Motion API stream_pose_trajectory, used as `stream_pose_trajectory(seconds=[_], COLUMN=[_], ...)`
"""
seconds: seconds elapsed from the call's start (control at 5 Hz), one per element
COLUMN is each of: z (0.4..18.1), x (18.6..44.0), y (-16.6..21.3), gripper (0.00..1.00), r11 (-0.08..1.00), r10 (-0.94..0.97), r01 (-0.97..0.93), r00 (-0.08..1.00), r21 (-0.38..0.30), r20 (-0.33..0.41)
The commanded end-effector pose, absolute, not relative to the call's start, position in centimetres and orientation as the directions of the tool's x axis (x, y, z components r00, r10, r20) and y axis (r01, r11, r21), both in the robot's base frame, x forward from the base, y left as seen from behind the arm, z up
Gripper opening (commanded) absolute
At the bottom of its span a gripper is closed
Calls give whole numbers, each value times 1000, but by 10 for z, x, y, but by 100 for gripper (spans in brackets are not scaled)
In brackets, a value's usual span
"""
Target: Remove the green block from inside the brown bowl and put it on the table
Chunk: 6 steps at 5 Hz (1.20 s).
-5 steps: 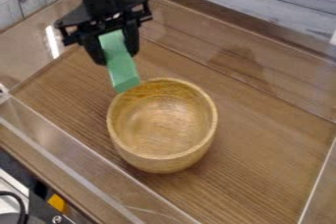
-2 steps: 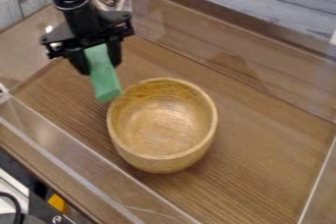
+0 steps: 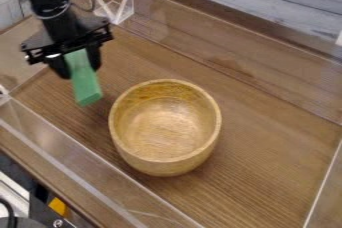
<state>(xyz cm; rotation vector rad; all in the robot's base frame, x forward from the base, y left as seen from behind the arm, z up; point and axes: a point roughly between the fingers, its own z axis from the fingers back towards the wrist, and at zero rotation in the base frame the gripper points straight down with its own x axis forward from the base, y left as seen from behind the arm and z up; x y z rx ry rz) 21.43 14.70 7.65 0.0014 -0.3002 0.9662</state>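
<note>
Camera view, green block (image 3: pixel 88 86) hanging beside brown bowl (image 3: pixel 166 126), clear walls (image 3: pixel 80 168) around.

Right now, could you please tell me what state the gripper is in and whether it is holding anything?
Gripper: closed on the green block, held hanging down above the table, left of the brown bowl.

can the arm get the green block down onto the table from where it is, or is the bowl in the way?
Probably yes. The pincer holds the green block left of the brown bowl, over bare table; nothing visible lies beneath it.
</note>
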Motion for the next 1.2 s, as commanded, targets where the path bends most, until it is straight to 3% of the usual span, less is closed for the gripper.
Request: stream_pose_trajectory(seconds=[0.0,0.4,1.0], z=[74,65,73], x=[209,197,189], y=[168,188,182], gripper=[0,0,0], r11=[552,523,532], r10=[815,822,810], r01=[-824,-846,-845], r00=[501,470,485], r21=[-128,-104,-64], r20=[291,321,328])
